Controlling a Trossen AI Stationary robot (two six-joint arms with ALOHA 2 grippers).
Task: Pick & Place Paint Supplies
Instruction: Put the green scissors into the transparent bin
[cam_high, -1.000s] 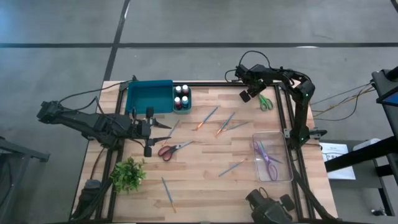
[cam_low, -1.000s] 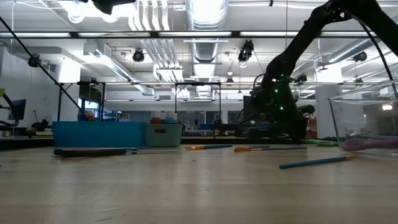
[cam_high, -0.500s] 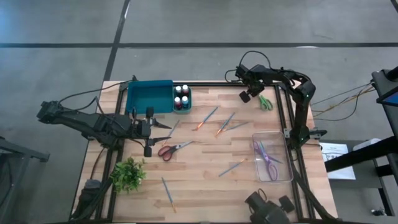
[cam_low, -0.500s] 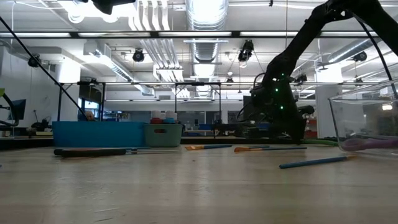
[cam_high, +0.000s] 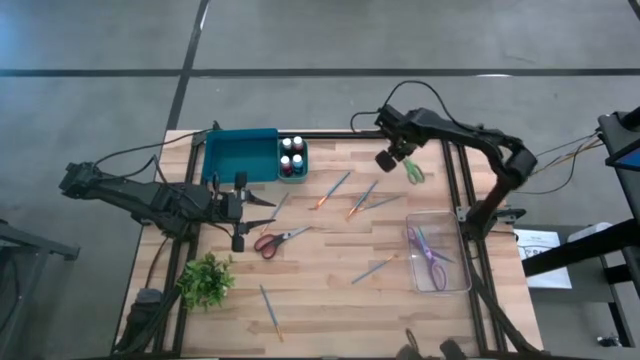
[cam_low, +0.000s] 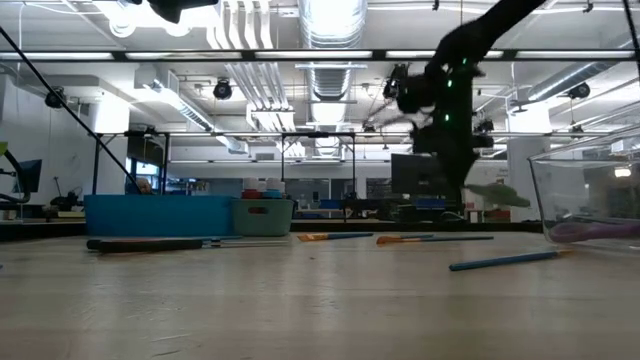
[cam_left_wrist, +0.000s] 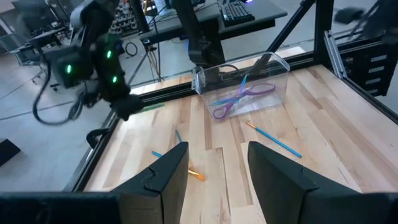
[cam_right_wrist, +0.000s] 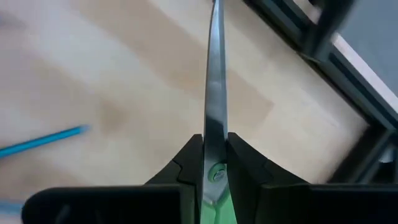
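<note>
My right gripper (cam_high: 392, 157) hangs over the table's far right part, shut on the green-handled scissors (cam_high: 412, 172), which also show in the low view as the green scissors (cam_low: 497, 193) above the tabletop. My left gripper (cam_high: 258, 208) waits open over the table's left side, beside the red scissors (cam_high: 280, 240); its open fingers (cam_left_wrist: 174, 174) frame the table. Several thin paintbrushes lie flat on the wood: a blue one (cam_high: 333, 188), an orange-tipped one (cam_high: 362, 198), another (cam_high: 372, 268) and one near the front edge (cam_high: 271, 310). My right gripper pinches the green scissors between its two fingers at the pivot screw (cam_right_wrist: 214, 175), where the shut blades meet the green handles. The steel blades (cam_right_wrist: 215, 74) stick out forward past the fingertips. The scissors are lifted clear of the table.
A blue bin (cam_high: 240, 155) and a tray of paint bottles (cam_high: 293, 157) stand at the far left edge. A clear container (cam_high: 440, 225) at the right holds purple scissors (cam_high: 430, 255). A small plant (cam_high: 207, 280) sits near left. Black frame rails border the table.
The right gripper has risen and moved toward the table's left, taking the green scissors with it. The scissors lay on the table at the far right corner and now hang clear above it. The left arm has kept still.
</note>
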